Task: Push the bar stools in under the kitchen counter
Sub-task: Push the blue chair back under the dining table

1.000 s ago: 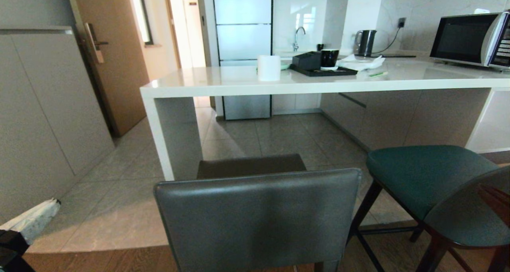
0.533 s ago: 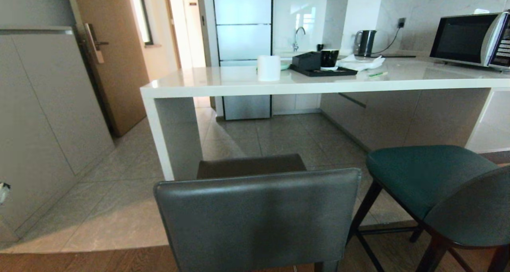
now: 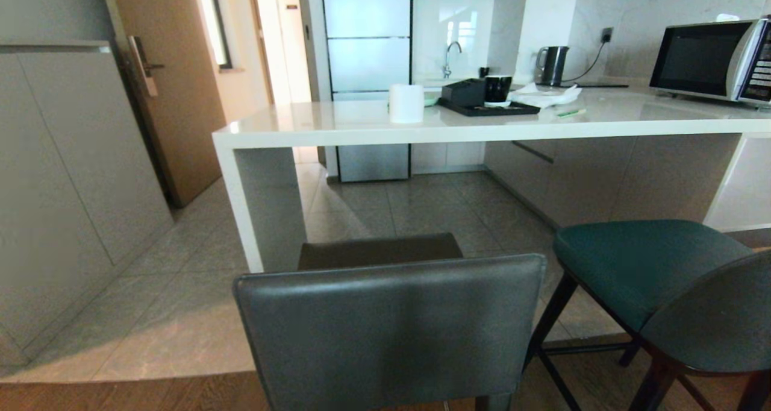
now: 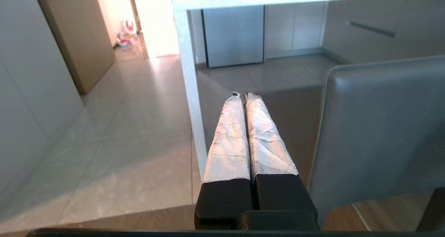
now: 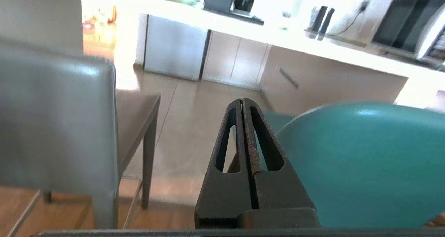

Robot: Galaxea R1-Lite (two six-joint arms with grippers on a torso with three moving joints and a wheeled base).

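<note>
- The left gripper (image 4: 245, 95) has dropped out of the head view since a second ago, and the right arm's edge has gone too; judged a retreat, no push begun
- Grey stool (image 3: 391, 326) and teal stool (image 3: 650, 278) stand short of the kitchen counter (image 3: 421, 128), seats not yet under
- Left gripper beside the grey backrest, jaws together, empty; right gripper (image 5: 243, 103) between both stools, jaws together

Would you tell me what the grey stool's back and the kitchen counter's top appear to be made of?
The grey stool back looks like smooth leather or a leather-like covering: it has a soft sheen and a stitched-looking rounded edge. The kitchen counter top looks like polished white stone or a stone-like composite: it is thick-edged and glossy, with faint reflections of what stands on it.
</note>
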